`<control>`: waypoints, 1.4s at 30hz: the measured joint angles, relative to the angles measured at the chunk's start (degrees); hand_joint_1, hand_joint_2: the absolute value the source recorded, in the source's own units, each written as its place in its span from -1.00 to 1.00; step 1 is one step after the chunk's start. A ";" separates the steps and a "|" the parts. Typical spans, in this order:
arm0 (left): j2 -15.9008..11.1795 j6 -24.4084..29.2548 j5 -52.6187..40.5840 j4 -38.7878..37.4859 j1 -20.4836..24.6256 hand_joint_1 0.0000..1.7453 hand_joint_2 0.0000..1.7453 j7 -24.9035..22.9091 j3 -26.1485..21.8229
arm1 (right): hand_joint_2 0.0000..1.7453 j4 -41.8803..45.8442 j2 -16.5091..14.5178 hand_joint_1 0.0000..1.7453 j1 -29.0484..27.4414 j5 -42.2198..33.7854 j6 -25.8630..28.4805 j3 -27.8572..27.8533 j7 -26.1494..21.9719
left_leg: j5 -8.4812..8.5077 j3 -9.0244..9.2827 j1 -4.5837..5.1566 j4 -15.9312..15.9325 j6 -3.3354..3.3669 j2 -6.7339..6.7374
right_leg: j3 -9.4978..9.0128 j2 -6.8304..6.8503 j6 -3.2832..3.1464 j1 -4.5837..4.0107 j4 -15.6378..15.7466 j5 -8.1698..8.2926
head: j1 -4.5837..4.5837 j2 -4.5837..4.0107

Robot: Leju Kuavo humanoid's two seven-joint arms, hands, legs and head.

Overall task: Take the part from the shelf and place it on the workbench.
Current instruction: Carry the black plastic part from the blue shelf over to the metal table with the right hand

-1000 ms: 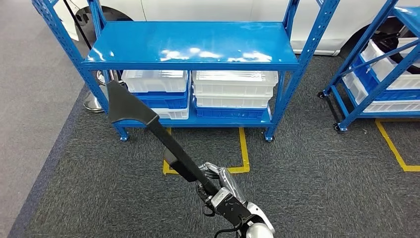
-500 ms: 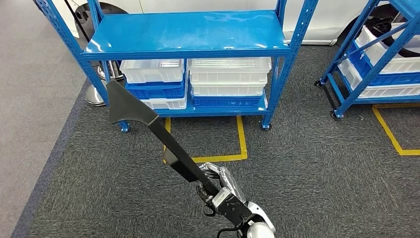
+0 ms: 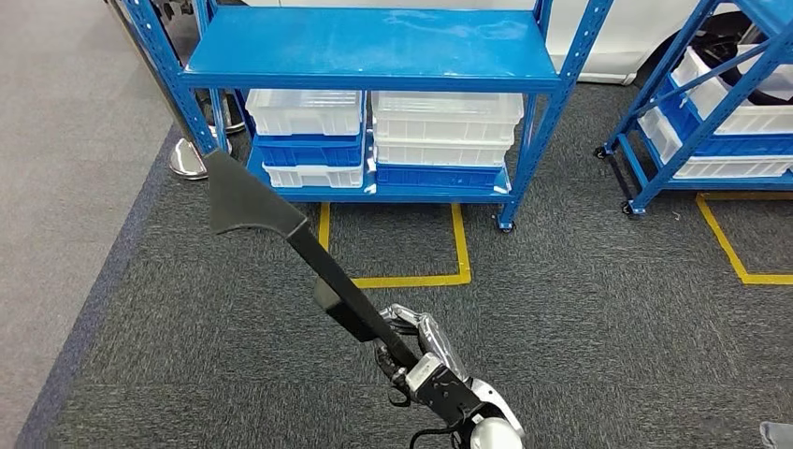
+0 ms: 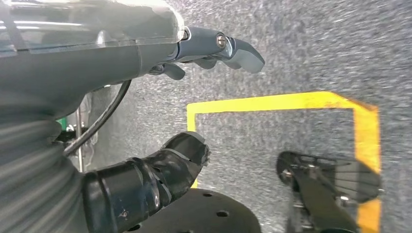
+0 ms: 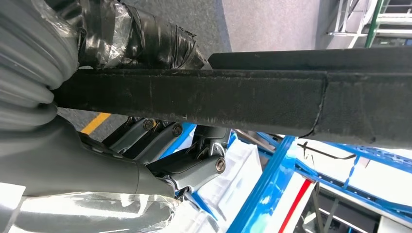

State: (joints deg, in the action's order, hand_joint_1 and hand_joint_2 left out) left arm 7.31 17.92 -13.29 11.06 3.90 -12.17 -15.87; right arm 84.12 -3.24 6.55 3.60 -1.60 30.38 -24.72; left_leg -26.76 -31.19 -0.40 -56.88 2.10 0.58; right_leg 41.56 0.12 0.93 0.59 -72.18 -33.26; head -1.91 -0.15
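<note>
My right hand (image 3: 423, 351) grips the near end of the part (image 3: 290, 238), a long black bar that runs up and to the left from my hand and widens into a flat, angled head at its far end. In the right wrist view the bar (image 5: 233, 99) lies straight across, with my taped thumb (image 5: 145, 41) pressed on one side of it and my grey fingers (image 5: 194, 167) curled round the other side. The part is held in the air over the dark grey carpet (image 3: 598, 309), near the yellow floor marking (image 3: 411, 279).

My left hand (image 4: 160, 116) holds nothing. Its thumb (image 4: 175, 160) and fingers (image 4: 228, 48) are spread well apart, above the carpet and a yellow taped outline (image 4: 282, 102).

Beyond the part stands a blue shelf (image 3: 369, 51) on small wheels. Its lower level carries stacked white and blue bins (image 3: 374, 136). A second blue shelf (image 3: 720, 103) with white bins stands far to the right. To the left the carpet meets a lighter grey floor (image 3: 65, 168).
</note>
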 joint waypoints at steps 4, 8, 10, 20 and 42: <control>-0.06 -0.07 0.00 0.00 0.00 -1.00 1.00 -0.01 0.00 | 1.00 0.02 0.35 1.00 -0.06 -0.02 0.00 0.00 0.00 | 1.69 -3.18 0.47 -1.07 -0.03 0.07 | -4.89 -0.02 -0.54 -0.06 0.59 2.65 | -0.01 0.00; -0.06 -0.08 -0.01 0.00 0.02 -1.00 1.00 -0.01 0.00 | 1.00 0.31 0.41 1.00 0.09 -0.04 0.00 0.00 -0.01 | 3.28 -4.81 0.67 -1.67 -0.99 0.01 | -13.18 -0.07 -1.61 -0.84 13.37 2.14 | 0.02 0.00; -0.10 -0.08 -0.02 0.00 -0.01 -1.00 1.00 -0.03 0.00 | 1.00 0.34 0.43 1.00 0.09 -0.09 0.00 0.01 -0.02 | 4.01 -5.26 0.46 -1.61 -1.64 -0.03 | -12.75 0.03 -1.88 -0.84 14.29 2.91 | -0.01 0.00; -0.23 -0.15 -0.16 0.00 -0.06 -1.00 1.00 -0.18 0.00 | 1.00 0.37 0.50 1.00 0.07 -0.30 0.00 0.02 -0.02 | -3.11 -1.20 -0.61 -10.88 -3.70 -0.38 | -3.79 0.57 -2.35 -0.19 13.07 9.53 | 0.13 0.00; -0.42 -0.21 -1.27 0.00 0.17 -1.00 1.00 -0.36 0.04 | 1.00 1.46 1.52 1.00 0.41 -0.36 0.13 0.15 -0.13 | 3.13 -6.07 -0.01 -2.36 -2.26 -0.05 | -14.30 0.20 -2.25 -0.34 15.48 2.44 | 0.09 0.00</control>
State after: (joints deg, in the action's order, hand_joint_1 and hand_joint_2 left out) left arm 6.90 17.71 -14.56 11.06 4.08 -12.52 -15.83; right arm 85.58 -1.72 6.96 3.24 -1.47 30.53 -24.85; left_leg -23.63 -37.25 -0.41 -59.24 -0.16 0.53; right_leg 27.26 0.32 -1.33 0.25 -56.70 -30.83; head -1.82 -0.15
